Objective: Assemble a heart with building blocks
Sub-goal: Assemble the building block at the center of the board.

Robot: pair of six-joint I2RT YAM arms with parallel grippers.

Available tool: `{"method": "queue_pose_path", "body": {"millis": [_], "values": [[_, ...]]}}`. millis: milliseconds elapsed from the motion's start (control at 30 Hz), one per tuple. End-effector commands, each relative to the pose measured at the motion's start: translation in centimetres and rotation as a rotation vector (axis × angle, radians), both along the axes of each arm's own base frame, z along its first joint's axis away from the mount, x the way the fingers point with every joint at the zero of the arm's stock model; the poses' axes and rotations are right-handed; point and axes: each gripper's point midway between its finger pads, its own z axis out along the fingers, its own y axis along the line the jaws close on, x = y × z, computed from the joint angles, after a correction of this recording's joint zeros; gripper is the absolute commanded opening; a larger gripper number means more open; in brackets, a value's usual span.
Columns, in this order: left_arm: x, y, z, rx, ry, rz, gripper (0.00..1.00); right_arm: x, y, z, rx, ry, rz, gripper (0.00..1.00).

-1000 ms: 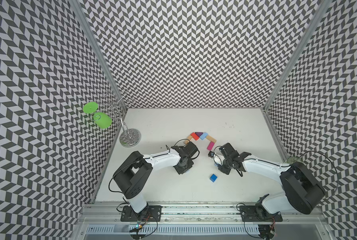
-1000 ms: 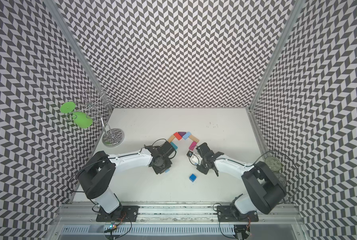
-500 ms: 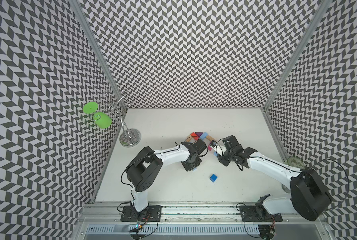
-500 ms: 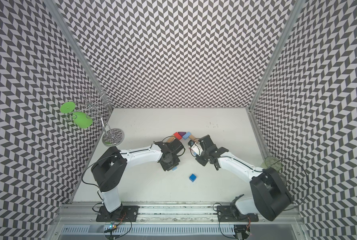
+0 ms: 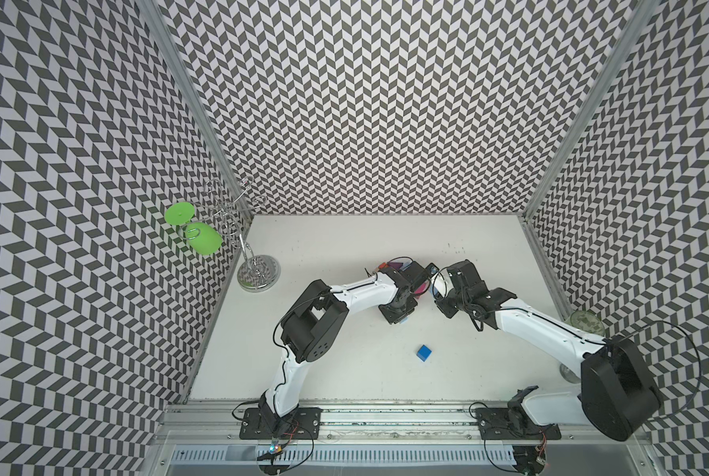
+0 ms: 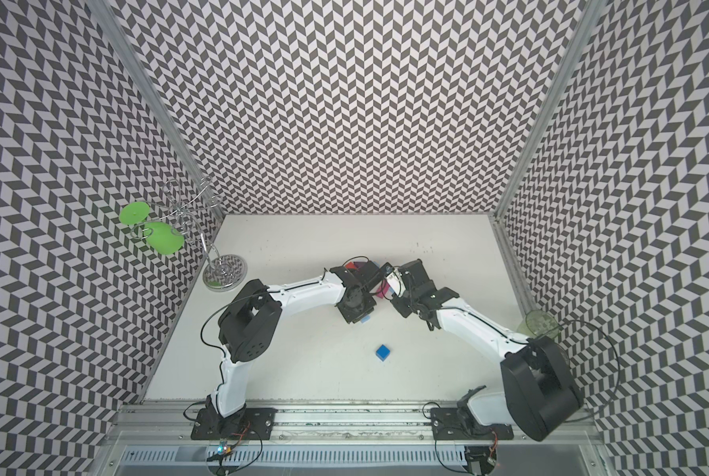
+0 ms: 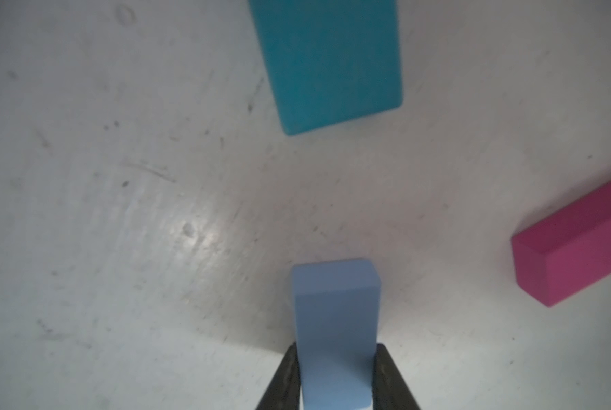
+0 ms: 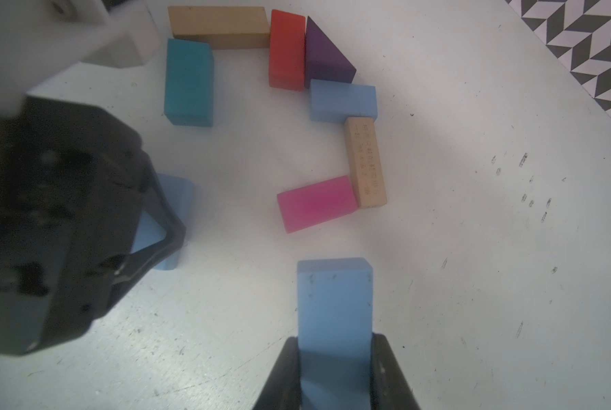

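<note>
Brought left gripper (image 7: 336,355), pinching light blue block (image 7: 336,312), and right gripper (image 8: 335,349), pinching second light blue block (image 8: 334,298), up to heart (image 8: 286,49) open end. Ignored dark blue cube (image 5: 424,352): sides before tip, likely.

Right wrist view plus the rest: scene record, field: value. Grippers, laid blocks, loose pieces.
left gripper: shut on left-held light blue block
right gripper: shut on right-held light blue block
laid in order: teal block, tan block, red block, purple triangle, laid light blue block, second tan block, magenta block
outline: open between teal and magenta ends
dark blue cube: alone on table
</note>
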Motion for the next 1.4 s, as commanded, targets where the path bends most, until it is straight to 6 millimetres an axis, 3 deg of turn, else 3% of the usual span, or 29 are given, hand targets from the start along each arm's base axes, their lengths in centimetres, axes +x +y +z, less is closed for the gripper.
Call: {"method": "queue_pose_path", "body": {"millis": [0, 567, 1367], "values": [[0.4, 1.2, -0.6, 0.053, 0.013, 0.037, 0.25, 0.8, 0.1, 1.8, 0.038, -0.055, -0.022, 0.00], [2.3, 3.5, -1.8, 0.087, 0.024, 0.077, 0.25, 0.6, 0.6, 1.1, 0.059, -0.028, -0.009, 0.00], [3.7, 4.2, -2.4, 0.112, 0.026, 0.061, 0.27, 0.8, 1.2, 0.5, 0.069, -0.013, 0.007, 0.00]]}}
